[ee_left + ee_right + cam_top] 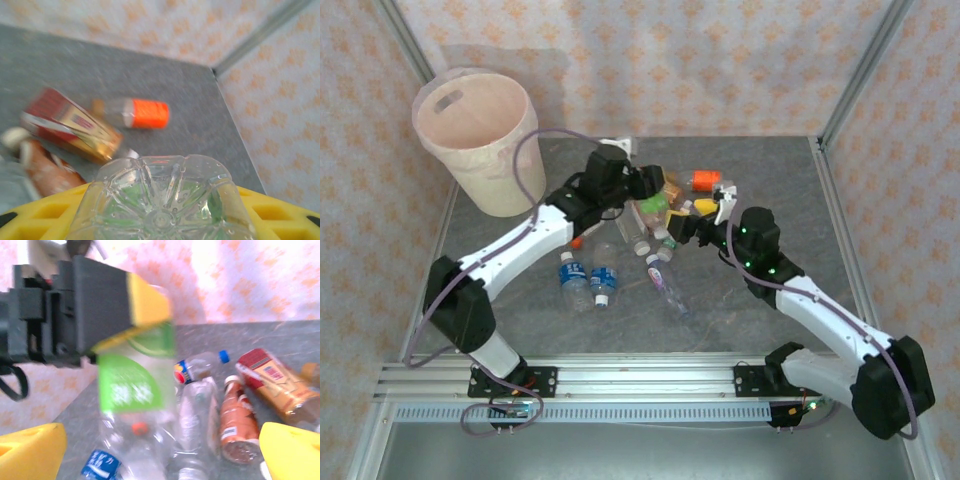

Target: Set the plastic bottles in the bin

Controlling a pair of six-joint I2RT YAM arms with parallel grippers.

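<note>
The left gripper (656, 190) clamps the green-labelled bottle (131, 390); the right gripper (160, 452) stands open close beside. Hazard: the arms may collide, or the bottle may slip before reaching the bin (495, 180) at the far-left corner.

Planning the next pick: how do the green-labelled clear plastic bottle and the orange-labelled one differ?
The green-labelled clear plastic bottle is clamped in the left gripper; the orange-labelled bottle lies loose on the grey table. The held bottle's label is green, the loose one's orange. Both are clear plastic, outside the cream bin.
</note>
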